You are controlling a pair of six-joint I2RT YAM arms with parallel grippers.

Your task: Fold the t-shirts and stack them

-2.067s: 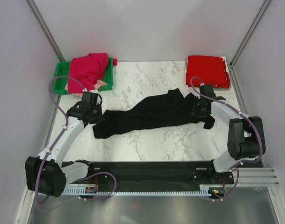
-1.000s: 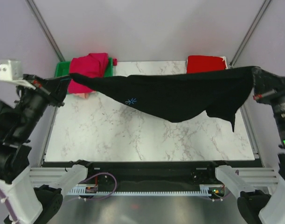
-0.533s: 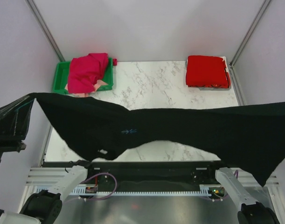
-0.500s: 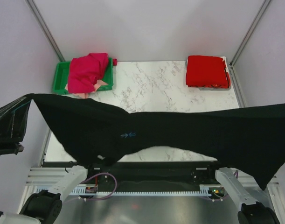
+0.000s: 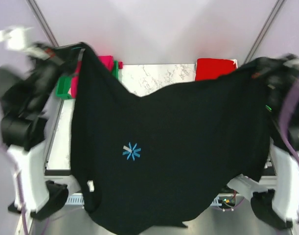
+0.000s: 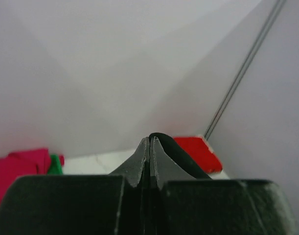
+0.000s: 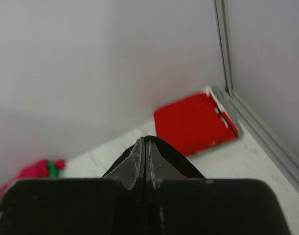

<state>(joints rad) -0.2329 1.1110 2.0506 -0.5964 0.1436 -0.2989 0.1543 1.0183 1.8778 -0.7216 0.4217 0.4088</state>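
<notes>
Black tee (image 5: 164, 161) higher, seemingly above table (image 5: 159, 77)

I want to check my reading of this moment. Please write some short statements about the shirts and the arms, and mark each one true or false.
1. The black t-shirt is held up, spread between both arms. True.
2. The jaws of the left arm are open. False: they are shut on the black t-shirt's edge.
3. The red t-shirt lies folded at the far right corner of the table. True.
4. The starburst logo is red. False: it is light blue.
5. The magenta t-shirt lies on the red t-shirt. False: it is at the green bin, far left.
</notes>
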